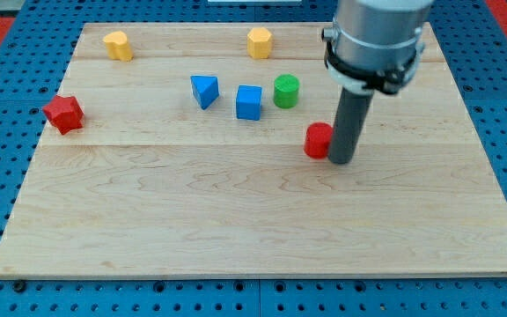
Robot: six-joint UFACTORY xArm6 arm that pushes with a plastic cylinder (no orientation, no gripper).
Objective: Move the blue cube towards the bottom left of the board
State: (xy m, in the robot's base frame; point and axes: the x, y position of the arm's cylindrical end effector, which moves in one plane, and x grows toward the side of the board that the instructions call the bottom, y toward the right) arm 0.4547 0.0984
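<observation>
- Step in hand, as I judge it: the approach. My tip [341, 161] is not yet on the blue cube [248, 102]; the two are well apart, tip to the view's right and a bit lower.
- No fingers on this rig, just a straight dark rod, so nothing to open or close. The tip sits on the wooden board [236, 229] and looks to be touching or just beside a small red block [318, 140] on its left side; shape hard to make out, maybe a cylinder.
- The blue cube sits in the upper middle of the board, between a blue triangle block [204, 91] at the view's left and a green cylinder [286, 91] at the view's right, close to both.
- Next move calls for getting the tip to the cube's upper right side, then pushing down and left.
- In the way: the green cylinder sits right where the tip needs to go, tight gap. The red block beside the tip could get dragged along.
- The blue triangle is near the push line, could get clipped.
- Others: red star-like block [63, 114] at the left edge, two yellow blocks [118, 45] [260, 42] along the top. All off the path, I think.
</observation>
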